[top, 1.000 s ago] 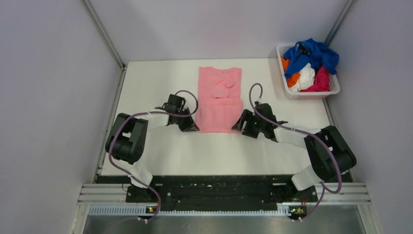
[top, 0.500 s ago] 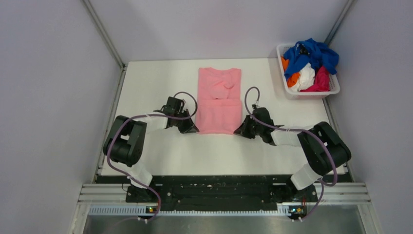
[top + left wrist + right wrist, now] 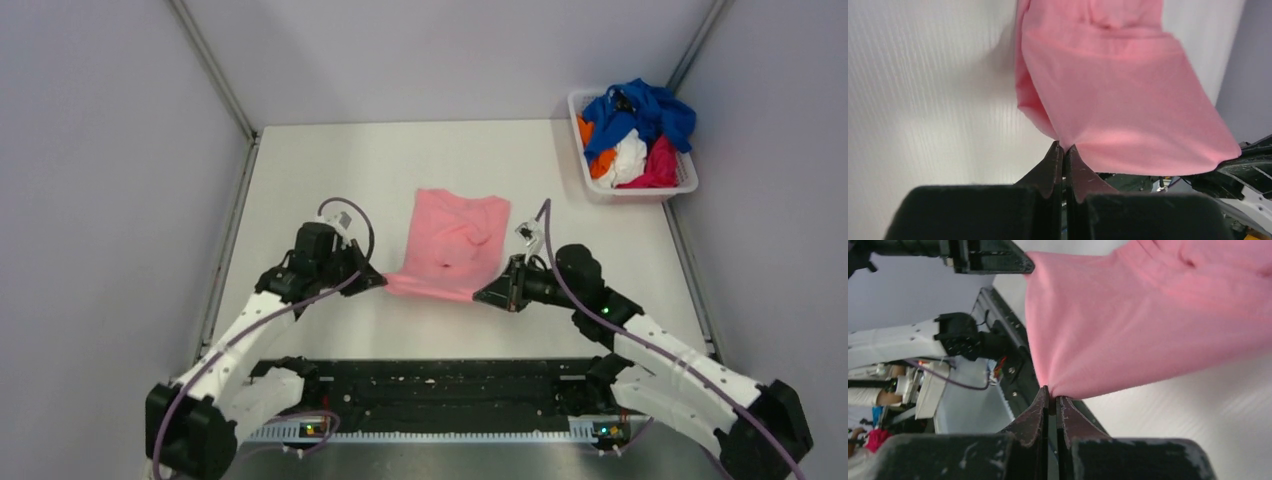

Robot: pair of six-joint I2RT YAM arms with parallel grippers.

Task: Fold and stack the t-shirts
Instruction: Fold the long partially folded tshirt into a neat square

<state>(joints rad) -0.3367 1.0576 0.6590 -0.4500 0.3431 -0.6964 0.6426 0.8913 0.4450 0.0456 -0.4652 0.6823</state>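
Off the table (image 3: 330,170), pink t-shirt (image 3: 452,240) edge seemingly risen.

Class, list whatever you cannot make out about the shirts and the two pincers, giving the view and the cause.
Top view: how many shirts fill the basket; the blue shirt on top covers those beneath.
Left wrist view: the pink t-shirt, far end cut off by the top edge.
Right wrist view: its right side, cut off by the frame edge.
Both wrist views: how many cloth layers the left pincer and right pincer pinch; folds hide them.
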